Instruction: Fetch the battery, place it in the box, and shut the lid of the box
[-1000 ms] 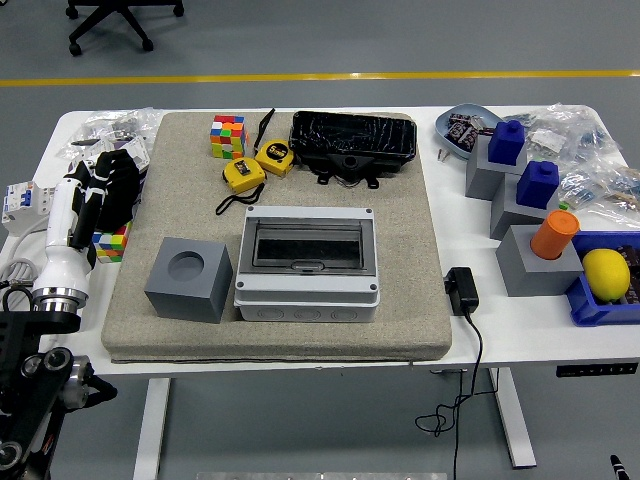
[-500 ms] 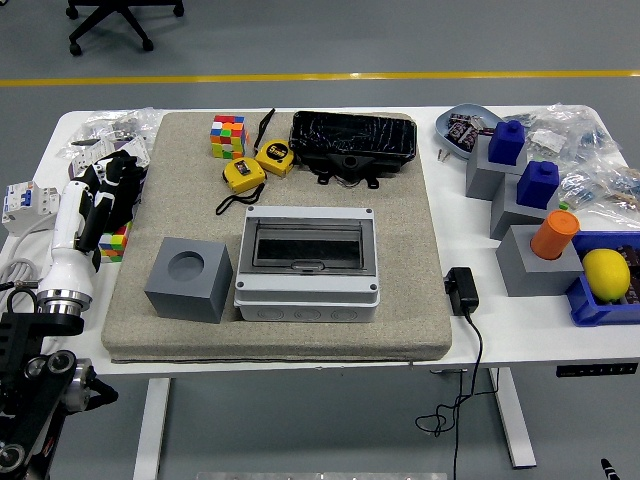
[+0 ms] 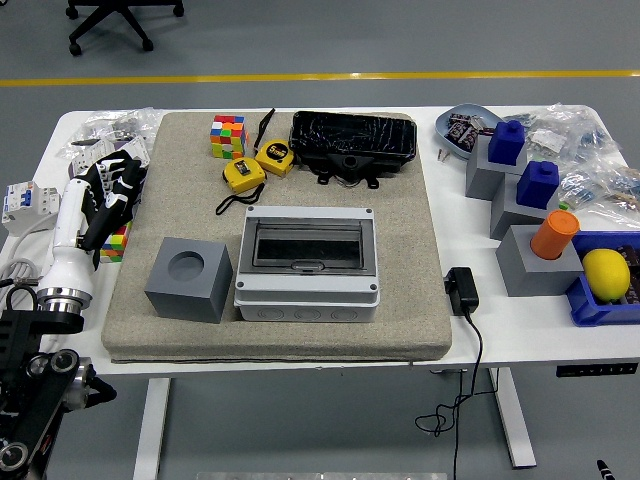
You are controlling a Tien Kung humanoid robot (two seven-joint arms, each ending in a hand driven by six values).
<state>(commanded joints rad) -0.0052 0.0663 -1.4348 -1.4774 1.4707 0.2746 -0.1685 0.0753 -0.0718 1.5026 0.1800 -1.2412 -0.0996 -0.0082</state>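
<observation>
- Left hand [image 3: 108, 190] at the table's left side, over the edge of the grey mat [image 3: 420, 300] — fingers spread and loose, grasping nothing. A coloured cube [image 3: 116, 243] lies partly under it.
- Right hand: out of the picture.
- One grey box [image 3: 307, 263] with a clear window lid sits on the mat near its front edge, lid down; through the window the inside looks dark, contents not clear.
- One grey block [image 3: 188, 279] with a round hollow in its top stands just left of the box — hollow looks bare.
- Battery: cannot make one out for certain anywhere on the table.
- Two yellow tape measures [image 3: 258, 165] side by side at the back of the mat; a second coloured cube [image 3: 227, 136] left of them, so two cubes in all.
- One black case [image 3: 353, 143] behind the box, wrapped in shiny film.
- One black charger [image 3: 461, 290] with cord on the white table [image 3: 520, 325], right of the mat.
- Right side: three grey stands [image 3: 528, 262] stepped back to front — two carry blue pieces [image 3: 540, 183], one an orange cup [image 3: 555, 234].
- One lemon [image 3: 605, 273] in a blue tray [image 3: 592, 309] at the right edge.
</observation>
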